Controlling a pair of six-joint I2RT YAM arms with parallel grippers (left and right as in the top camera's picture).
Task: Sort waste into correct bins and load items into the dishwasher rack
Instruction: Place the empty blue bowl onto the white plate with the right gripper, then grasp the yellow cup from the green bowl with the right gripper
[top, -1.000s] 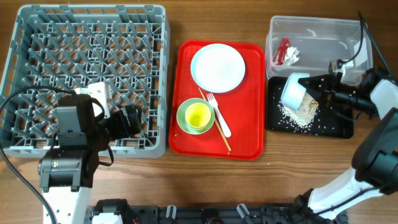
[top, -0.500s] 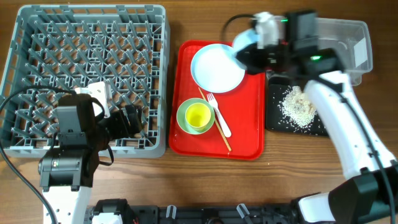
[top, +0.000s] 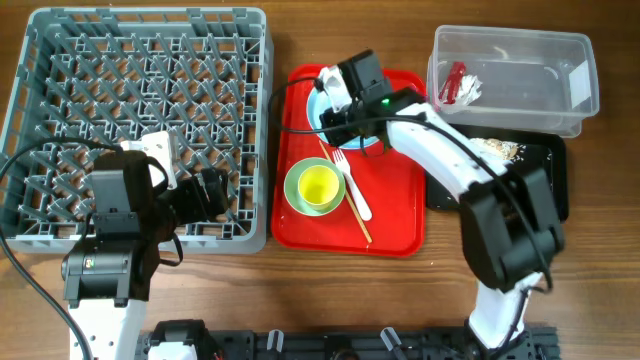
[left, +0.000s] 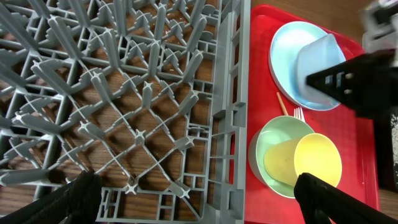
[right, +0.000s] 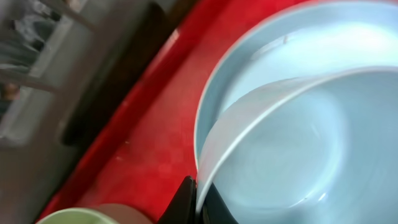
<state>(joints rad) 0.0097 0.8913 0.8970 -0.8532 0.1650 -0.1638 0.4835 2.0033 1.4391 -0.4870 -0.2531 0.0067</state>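
Note:
My right gripper (top: 337, 112) is shut on the rim of a pale blue bowl (left: 318, 61) and holds it tilted over the round plate (left: 287, 50) on the red tray (top: 395, 215). The wrist view shows the jaws (right: 199, 200) pinching the bowl's wall (right: 298, 143). A green-inside bowl (top: 300, 190) with the yellow cup (top: 319, 184) in it sits in front, beside the white fork (top: 353, 187) and chopsticks (top: 360, 226). My left gripper (left: 202, 200) is open and empty over the grey rack's (top: 60, 60) front right corner.
The clear tub (top: 520, 100) at the back right holds the red wrapper (top: 456, 82) and white paper (top: 471, 92). The black tray (top: 545, 190) in front of it holds rice scraps (top: 497, 150). My right arm crosses above it.
My right arm has swung left with the pale blue bowl, from over the black tray to over the plate on the red tray. Rice lies on the black tray. The left arm has not moved.

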